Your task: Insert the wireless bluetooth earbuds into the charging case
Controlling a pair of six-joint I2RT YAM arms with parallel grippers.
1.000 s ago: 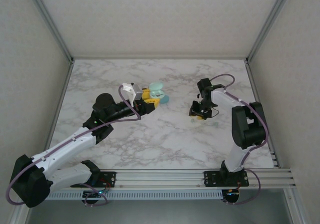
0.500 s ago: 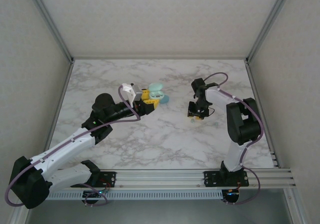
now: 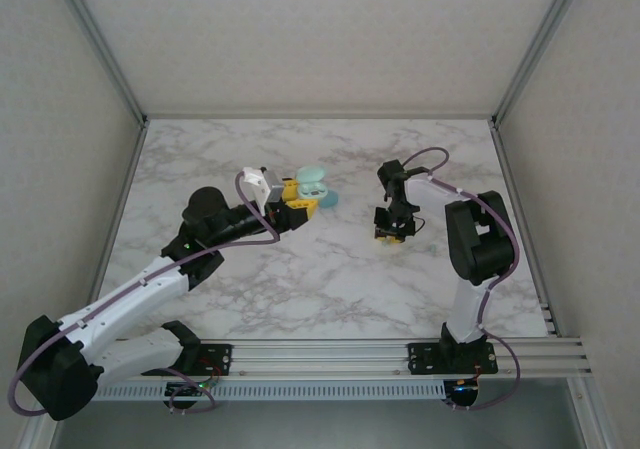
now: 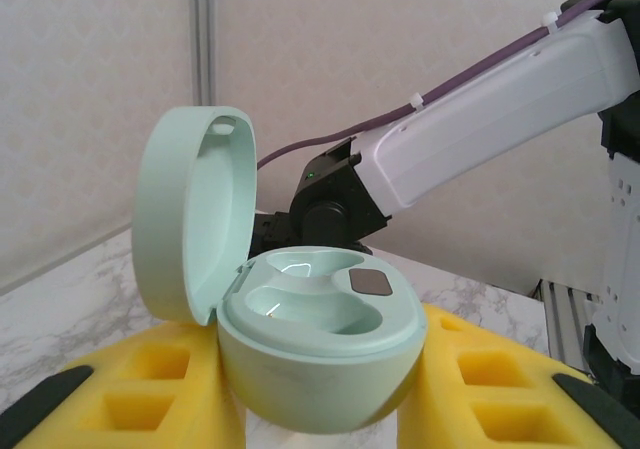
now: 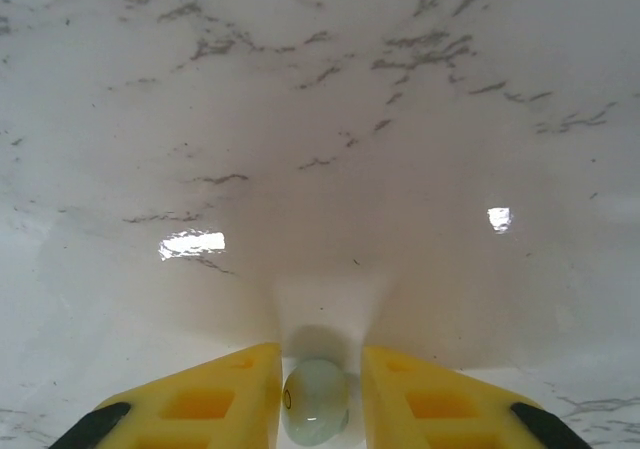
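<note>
My left gripper [image 3: 301, 205] is shut on the charging case [image 3: 316, 187], holding it above the table left of centre. In the left wrist view the mint-green case [image 4: 320, 344] sits between the yellow fingers [image 4: 120, 394] with its lid standing open at the left, and both of its wells are empty. My right gripper [image 3: 391, 233] points down at the table right of centre. In the right wrist view one earbud [image 5: 316, 401] lies on the marble between the yellow fingertips. The left finger touches it and a thin gap shows at the right finger, so my right gripper [image 5: 320, 357] is narrowly open.
The white marble table [image 3: 330, 279] is enclosed by pale walls and aluminium posts [image 3: 100, 49]. A metal rail [image 3: 400, 354] runs along the near edge. The right arm [image 4: 480, 99] crosses behind the case in the left wrist view.
My right gripper has lowered to the table, and its jaws have narrowed around the earbud. The left arm and the case have stayed still.
</note>
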